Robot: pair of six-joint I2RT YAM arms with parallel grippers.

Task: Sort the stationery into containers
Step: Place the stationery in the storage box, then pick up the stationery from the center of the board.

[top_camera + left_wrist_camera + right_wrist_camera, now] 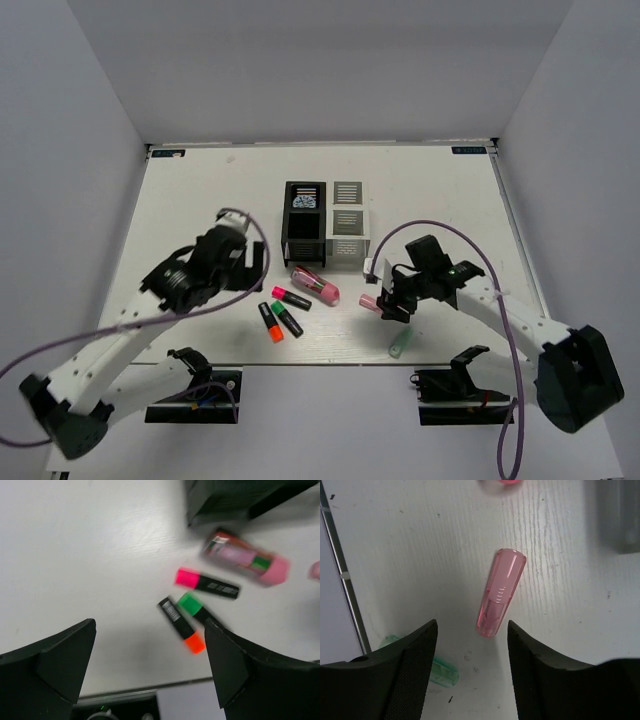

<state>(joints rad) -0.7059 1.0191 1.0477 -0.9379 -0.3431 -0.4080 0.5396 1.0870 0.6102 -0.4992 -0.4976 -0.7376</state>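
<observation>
Mostly unsorted at this point. The block of four bins [325,226] stood mid-table [200,190]. Only a blue-and-white roll [303,201] lay inside, in the far-left black bin. Everything else lay on the near side of the bins:
- pink case [316,286], just in front of the block
- three markers [287,318], nearer than the case and slightly left, fanned close together
- small pink tube [501,592], near-right of the bins
- green tube [443,673], farthest from the bins, close to the table's near edge

The right gripper [472,632] hung over the pink tube, fingers partly open, nothing held. The tube lay roughly lengthwise between the fingers, but only its near end was level with the tips. The left gripper [149,630] was wide and also empty, hovering near-left of the bins with the markers in its view.

Judged step: the reach for the pink tube.

Risks:
- The tube looked round and smooth, so a pinch at its very end might squirt it out or spin it away.
- One finger of the right gripper sat close beside the green tube. A careless descent could nudge it, and from there it could roll off the edge.
- A low carry could strike a bin wall and shift the block.
</observation>
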